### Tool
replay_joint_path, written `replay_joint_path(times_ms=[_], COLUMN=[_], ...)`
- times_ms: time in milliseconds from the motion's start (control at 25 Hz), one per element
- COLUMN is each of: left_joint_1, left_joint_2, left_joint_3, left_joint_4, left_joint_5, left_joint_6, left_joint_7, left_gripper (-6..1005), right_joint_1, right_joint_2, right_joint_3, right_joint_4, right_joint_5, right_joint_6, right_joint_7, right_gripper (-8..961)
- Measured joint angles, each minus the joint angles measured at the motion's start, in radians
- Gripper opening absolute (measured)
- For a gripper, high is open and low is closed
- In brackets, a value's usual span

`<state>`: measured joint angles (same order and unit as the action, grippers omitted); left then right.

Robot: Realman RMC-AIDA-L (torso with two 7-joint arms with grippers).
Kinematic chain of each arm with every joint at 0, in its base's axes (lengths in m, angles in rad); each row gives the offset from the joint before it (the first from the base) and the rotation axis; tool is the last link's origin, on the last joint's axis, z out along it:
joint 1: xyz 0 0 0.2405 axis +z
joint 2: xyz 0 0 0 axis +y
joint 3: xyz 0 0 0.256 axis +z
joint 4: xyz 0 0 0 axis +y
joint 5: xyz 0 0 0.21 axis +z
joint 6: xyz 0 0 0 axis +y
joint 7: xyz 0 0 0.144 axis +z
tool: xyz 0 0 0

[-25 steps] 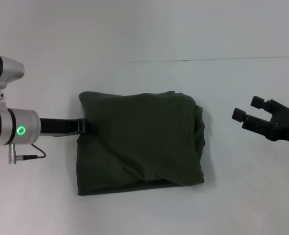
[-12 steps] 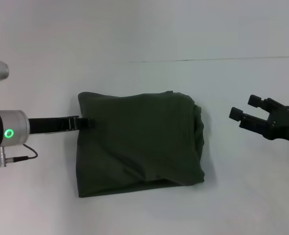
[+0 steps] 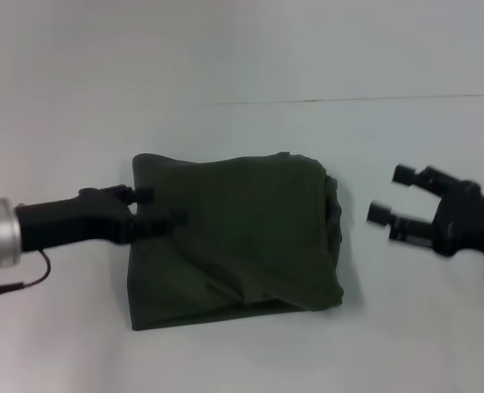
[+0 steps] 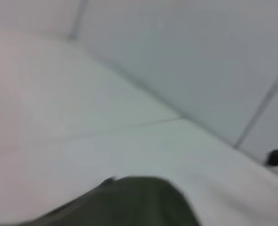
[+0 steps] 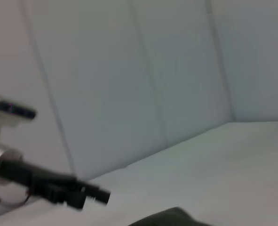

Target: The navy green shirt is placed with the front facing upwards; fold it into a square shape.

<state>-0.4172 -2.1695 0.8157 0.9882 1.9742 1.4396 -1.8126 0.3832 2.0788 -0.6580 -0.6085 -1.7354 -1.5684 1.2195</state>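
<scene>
Head view, left side first: the left gripper (image 3: pixel 161 209), a black two-fingered tool on a silver arm, now reaches over the left edge of the dark olive-green cotton shirt (image 3: pixel 242 233), with its fingertips above the cloth near the upper left corner. Half a second ago it lay flatter, with its tip only at that edge; since then it has rotated and lifted over the fabric. One finger shows higher and one lower with a gap between them, so it reads as released, and no cloth appears lifted or pinched.

Under and to the right of that tool, the shirt lies on the white table (image 3: pixel 250 352) as a rough square, plain green side up, with bunched layers along its right edge and a diagonal crease across the lower half. Its outline has barely shifted over the last second.

Right of the shirt, well apart from it, the right gripper (image 3: pixel 387 201) hangs above bare table with its black fingers spread and empty. It has swung nearer to the shirt's right edge.

The folding looks nearly finished in my judgement. The left tool letting go and lifting off the bundle suggests that it is withdrawing.
</scene>
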Motion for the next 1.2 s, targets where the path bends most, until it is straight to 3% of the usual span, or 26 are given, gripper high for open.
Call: replay_joint_path(times_ms=[120, 360, 720, 1200], left_joint_1=[0.051, 0.130, 0.188, 0.190], left_joint_2=[-0.003, -0.005, -0.005, -0.004], left_joint_3=[-0.019, -0.065, -0.183, -0.196], left_joint_4=[0.012, -0.050, -0.263, -0.290], left_joint_5=[-0.074, -0.055, -0.038, -0.006], left_joint_6=[0.094, 0.184, 0.151, 0.127], left_joint_7=[0.142, 0.424, 0.742, 0.773], left_gripper=[776, 919, 919, 919], right_joint_1=[0.000, -0.018, -0.063, -0.041], right_joint_2=[0.009, 0.013, 0.014, 0.018], right_joint_3=[0.000, -0.006, 0.011, 0.045], right_joint_4=[0.005, 0.124, 0.234, 0.293], right_joint_5=[-0.055, -0.108, -0.115, -0.111], right_joint_6=[-0.041, -0.049, 0.081, 0.129], right_joint_7=[-0.083, -0.269, -0.411, -0.466], right_gripper=[931, 932, 932, 931])
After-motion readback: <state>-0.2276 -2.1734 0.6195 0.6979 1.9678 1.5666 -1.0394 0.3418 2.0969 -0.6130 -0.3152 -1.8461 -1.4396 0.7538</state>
